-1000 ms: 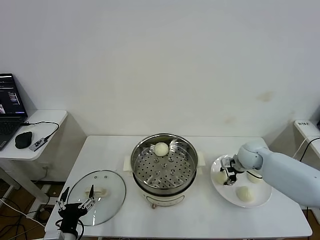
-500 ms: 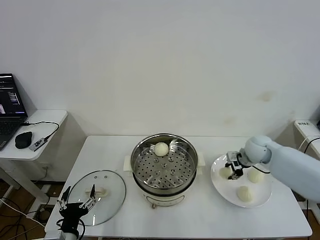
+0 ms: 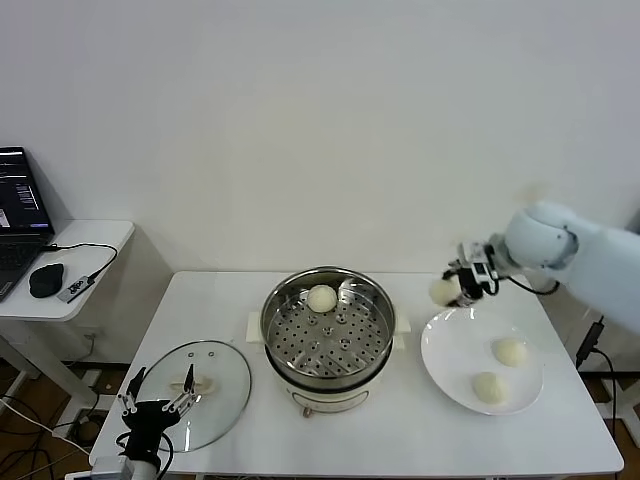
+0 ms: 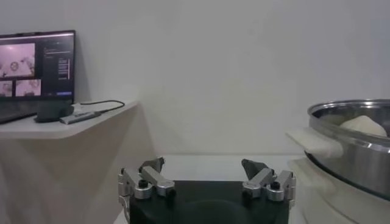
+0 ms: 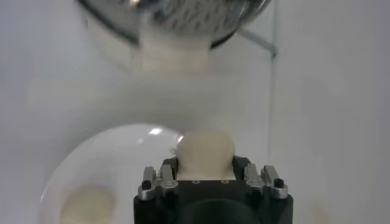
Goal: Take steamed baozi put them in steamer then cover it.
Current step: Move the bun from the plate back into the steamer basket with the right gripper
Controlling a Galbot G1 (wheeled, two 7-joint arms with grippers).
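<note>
The steel steamer (image 3: 329,330) stands mid-table with one baozi (image 3: 322,297) on its perforated tray at the back. My right gripper (image 3: 455,287) is shut on a baozi (image 3: 444,290) and holds it in the air above the plate's far left edge, to the right of the steamer. In the right wrist view the held baozi (image 5: 205,152) sits between the jaws. Two baozi (image 3: 509,351) (image 3: 488,387) lie on the white plate (image 3: 450,350). The glass cover (image 3: 195,392) lies flat at the front left. My left gripper (image 3: 155,402) is open, in the air by the cover's near edge.
A side table (image 3: 90,245) at the left holds a laptop (image 3: 20,215) and a mouse (image 3: 46,281). The steamer's rim (image 4: 350,112) and white handle (image 4: 311,141) show in the left wrist view. Bare tabletop lies in front of the steamer and plate.
My right gripper closed on a baozi on the plate and lifted it up and back, off the plate. The left arm stayed still.
</note>
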